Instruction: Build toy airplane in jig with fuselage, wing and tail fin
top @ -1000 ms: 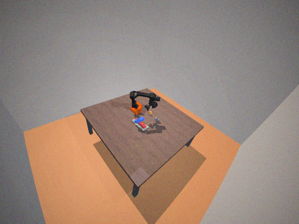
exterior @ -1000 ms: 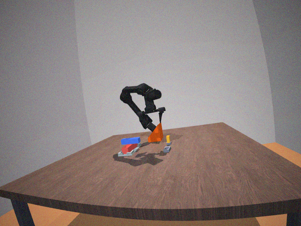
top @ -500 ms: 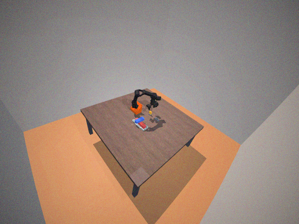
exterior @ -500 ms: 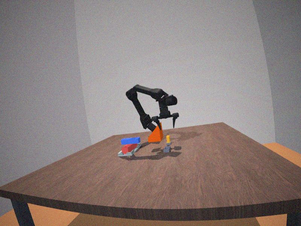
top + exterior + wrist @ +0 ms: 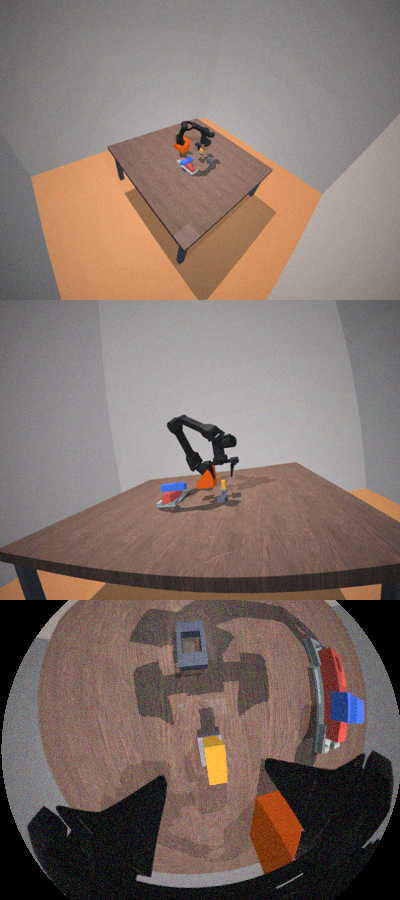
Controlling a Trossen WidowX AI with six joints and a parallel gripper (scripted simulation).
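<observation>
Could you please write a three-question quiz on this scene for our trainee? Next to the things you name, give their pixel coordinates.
1. Multiple choice: What lies across the top of the red fuselage (image 5: pixel 191 167) (image 5: pixel 170 496) (image 5: pixel 332 675)? (a) the yellow tail fin, (b) the blue wing, (c) the gripper.
2. True or false: The gripper (image 5: pixel 205 147) (image 5: pixel 222 477) (image 5: pixel 216 773) is holding the yellow tail fin.
3. Fill in the blank: The orange block at the arm's foot stands on a ____ table.

Key: 1. b; 2. false; 3. brown
</observation>
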